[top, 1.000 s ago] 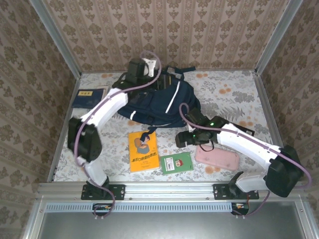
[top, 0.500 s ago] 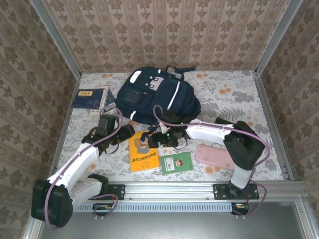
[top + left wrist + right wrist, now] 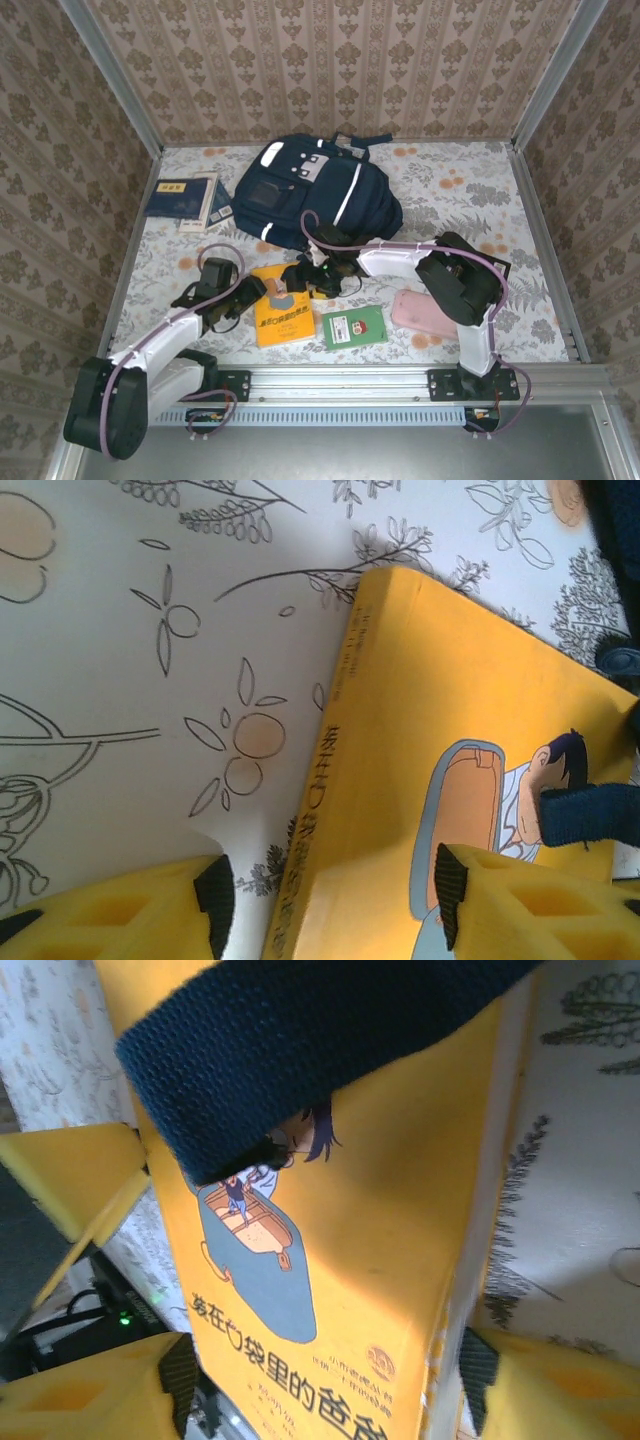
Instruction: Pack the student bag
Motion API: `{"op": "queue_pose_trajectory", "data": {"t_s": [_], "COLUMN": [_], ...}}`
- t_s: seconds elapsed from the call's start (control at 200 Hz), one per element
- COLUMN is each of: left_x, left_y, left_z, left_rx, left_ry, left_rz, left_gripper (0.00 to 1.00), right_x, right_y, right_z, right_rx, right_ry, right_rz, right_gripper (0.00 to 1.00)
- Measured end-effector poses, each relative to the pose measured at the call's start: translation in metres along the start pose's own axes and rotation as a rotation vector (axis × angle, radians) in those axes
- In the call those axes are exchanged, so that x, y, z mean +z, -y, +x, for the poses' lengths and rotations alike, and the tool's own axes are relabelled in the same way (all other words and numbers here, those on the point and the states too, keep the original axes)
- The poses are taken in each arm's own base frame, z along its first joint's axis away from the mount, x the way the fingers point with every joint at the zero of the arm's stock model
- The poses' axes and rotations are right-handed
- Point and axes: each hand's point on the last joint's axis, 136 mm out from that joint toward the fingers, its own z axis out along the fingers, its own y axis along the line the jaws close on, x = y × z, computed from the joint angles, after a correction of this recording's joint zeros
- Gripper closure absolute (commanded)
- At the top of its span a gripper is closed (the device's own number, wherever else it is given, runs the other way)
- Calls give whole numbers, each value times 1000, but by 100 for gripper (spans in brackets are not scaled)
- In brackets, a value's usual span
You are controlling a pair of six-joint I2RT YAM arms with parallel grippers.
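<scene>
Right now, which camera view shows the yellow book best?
The top external view: most of the yellow book shows, flat on the table. The right wrist view gives its cover close up, a navy strap lying across it; the left wrist view gives one corner and the spine.

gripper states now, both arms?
Left gripper: open, straddling the spine of the yellow book, holding nothing.
Right gripper: jaws astride the yellow book; closing, not yet gripping it.

Beige damask wallpaper (image 3: 330,60) on three sides, floral white tablecloth (image 3: 455,185), aluminium corner posts (image 3: 108,72), even light
</scene>
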Motion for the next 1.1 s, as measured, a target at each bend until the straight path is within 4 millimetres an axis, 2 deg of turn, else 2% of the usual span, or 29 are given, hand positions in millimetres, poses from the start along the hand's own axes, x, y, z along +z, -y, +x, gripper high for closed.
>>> {"op": "queue_pose_trajectory", "data": {"t_s": [0.11,0.235,0.395,0.445,0.515,0.675,0.79,0.96,1.1], "left_x": [2,2,1,2,1,-6,-28,-79,-86], "left_y": [1,0,2,4,4,11,21,57,62], "left_z": [-1,-2,-3,-3,-3,-3,-7,-37,-45], "left_rx": [-27,-44,-47,-46,-45,-31,1,59,68], "left_ry": [-8,-10,-3,-1,2,13,45,186,206], "left_rz": [2,2,14,24,29,53,71,152,149], "left_gripper": [47,48,49,49,49,35,30,29,30], "right_x": [0,0,-1,-1,-2,-3,-10,-37,-56], "right_y": [-2,0,-16,-20,-24,-25,-34,-60,-78], "right_z": [-1,-2,-3,-3,-4,-4,-4,-1,-1], "right_rx": [32,71,81,79,77,91,75,28,-5], "right_ry": [3,-2,-9,-11,-11,-12,-1,31,59], "right_rz": [-32,-48,-119,-138,-155,-155,-171,-217,-255], "right_gripper": [55,68,86,88,99,100,100,100,100]}}
